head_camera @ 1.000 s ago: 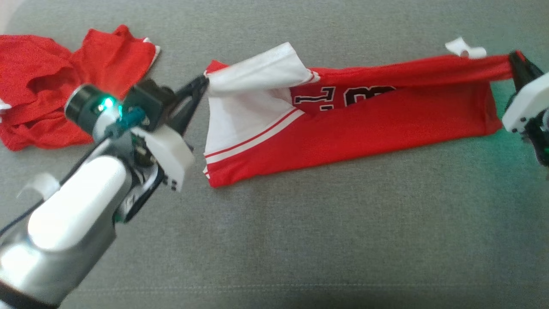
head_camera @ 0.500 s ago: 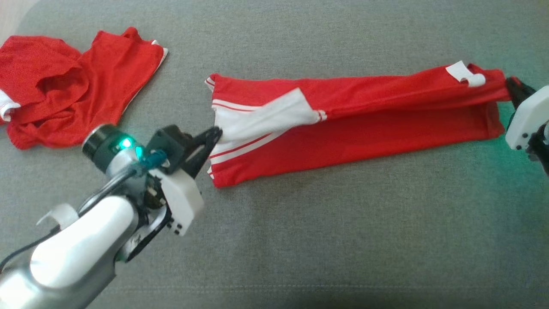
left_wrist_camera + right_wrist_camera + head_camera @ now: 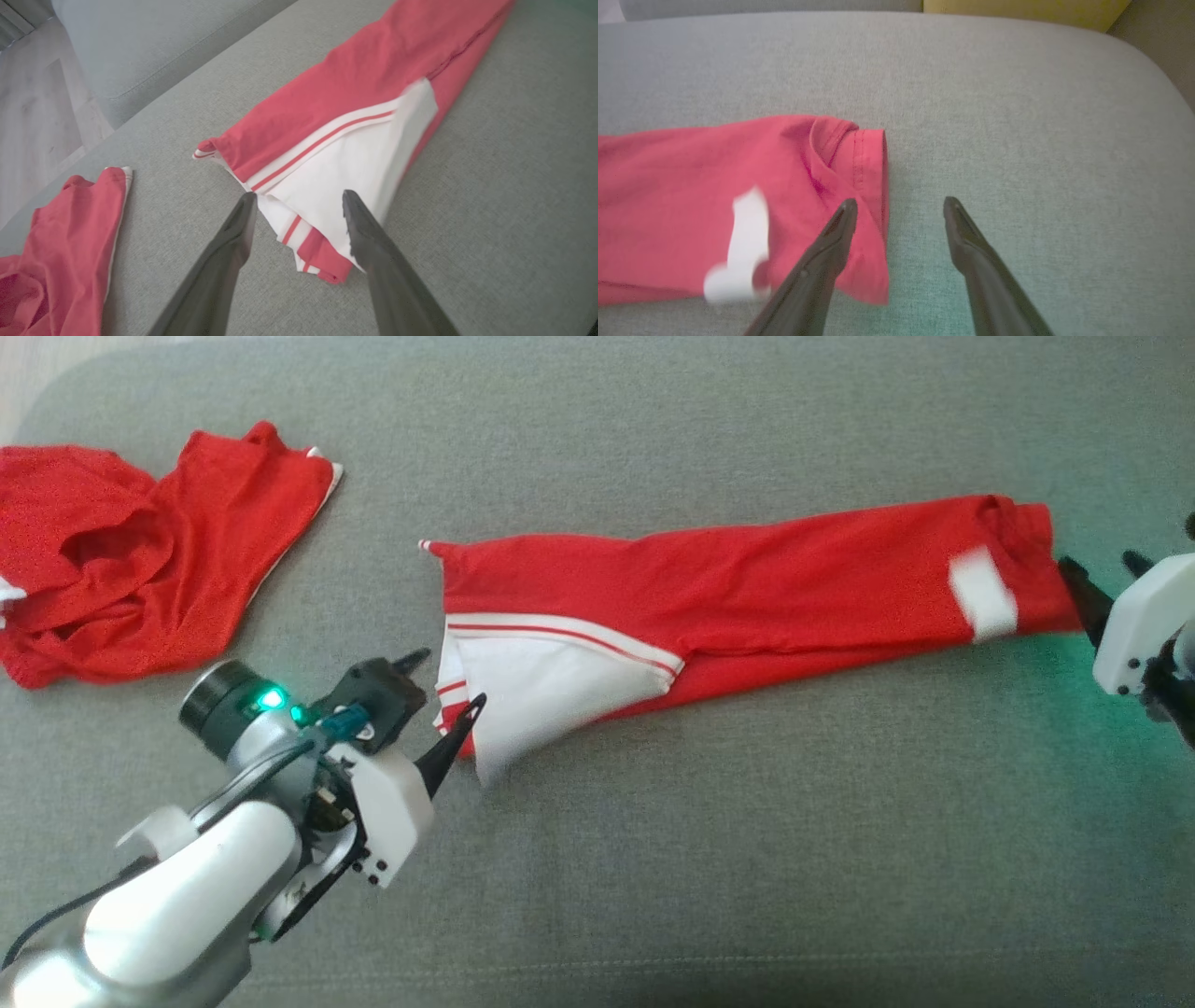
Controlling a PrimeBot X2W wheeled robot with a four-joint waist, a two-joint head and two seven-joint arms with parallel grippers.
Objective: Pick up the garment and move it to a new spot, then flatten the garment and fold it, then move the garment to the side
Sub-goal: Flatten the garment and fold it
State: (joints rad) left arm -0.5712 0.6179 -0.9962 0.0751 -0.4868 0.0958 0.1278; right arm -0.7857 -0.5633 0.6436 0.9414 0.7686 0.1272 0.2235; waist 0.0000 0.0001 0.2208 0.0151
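Let go at both ends since a second back: found red jersey (image 3: 747, 588) no longer strung between the arms, now lying flat on grey sofa cushion (image 3: 653, 859) as a long strip folded lengthwise, running left to right across head view. Printed number seen earlier now folded out of sight.

Noted left end effector (image 3: 446, 681) with fingers spread wide, gripping nothing, just beside the strip's left end. Same end effector (image 3: 299, 197) in left wrist view: tips straddling the striped hem corner, right finger overlapping edge of white side panel (image 3: 355, 168), contact not certain. Panel (image 3: 541, 681) turned over along the near edge, red-and-white striping along its top.

Noted right end effector (image 3: 1102, 565) likewise wide and empty at the strip's right end. Same end effector (image 3: 900, 201) in right wrist view: left finger over the stitched hem at the jersey's (image 3: 691, 172) end, right finger over bare cushion. Blurred white label (image 3: 745, 233) lying on the red cloth near that end; same label (image 3: 980, 593) in head view.

Logged second red garment (image 3: 140, 560) crumpled at far left of cushion, well apart from the jersey. Also wood floor (image 3: 37, 116) beyond the sofa edge, yellow cushion (image 3: 1017, 11) behind.
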